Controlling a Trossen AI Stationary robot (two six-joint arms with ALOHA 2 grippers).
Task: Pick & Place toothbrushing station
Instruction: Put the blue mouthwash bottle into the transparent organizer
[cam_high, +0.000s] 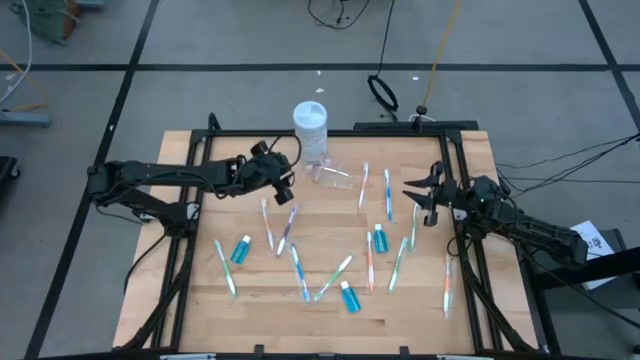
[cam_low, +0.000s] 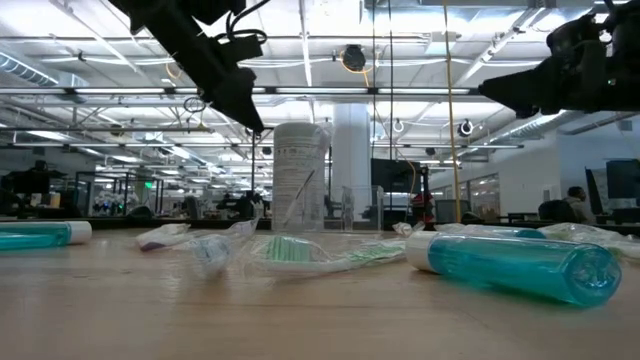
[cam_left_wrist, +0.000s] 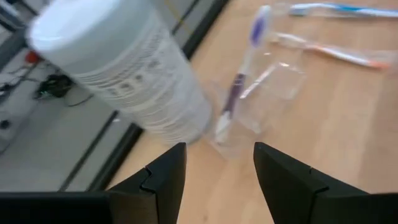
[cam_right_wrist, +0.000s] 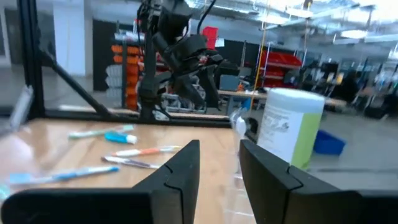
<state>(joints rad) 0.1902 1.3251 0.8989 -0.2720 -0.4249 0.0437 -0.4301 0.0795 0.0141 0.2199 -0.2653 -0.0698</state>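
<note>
Left wrist view, cup (cam_left_wrist: 264, 99) lying ahead of parted, empty jaws.

- In the left wrist view the jar (cam_left_wrist: 121, 68) was blurred; we could not read its label, and its lid ran off the picture's edge.
- Beside the jar, the clear cup (cam_left_wrist: 258, 102) was a smear, its rim hard to trace.
- In the low view, the teal tube (cam_low: 520, 265) nearest the camera hid the table behind it.
- The toothbrushes (cam_high: 290, 228) below the jar were too small to tell bristles.
</note>
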